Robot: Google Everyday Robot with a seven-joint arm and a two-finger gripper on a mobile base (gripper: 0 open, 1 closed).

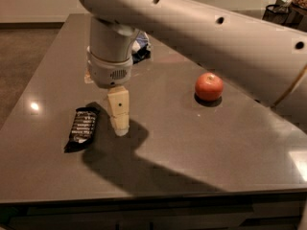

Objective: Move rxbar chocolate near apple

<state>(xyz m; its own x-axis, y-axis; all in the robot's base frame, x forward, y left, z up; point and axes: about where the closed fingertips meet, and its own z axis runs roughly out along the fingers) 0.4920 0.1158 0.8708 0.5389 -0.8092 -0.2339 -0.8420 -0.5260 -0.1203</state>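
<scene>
The black rxbar chocolate (pixel 82 127) lies flat at lower left, just beside my gripper (pixel 120 126); the shiny red apple (pixel 209 86) sits centre right.

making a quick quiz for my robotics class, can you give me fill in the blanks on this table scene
1. The bar has a ___ wrapper with white text.
2. The gripper hangs over the table beside the bar, between it and the round ___.
3. The apple is ___ in colour.

Missing words: black; apple; red
</scene>
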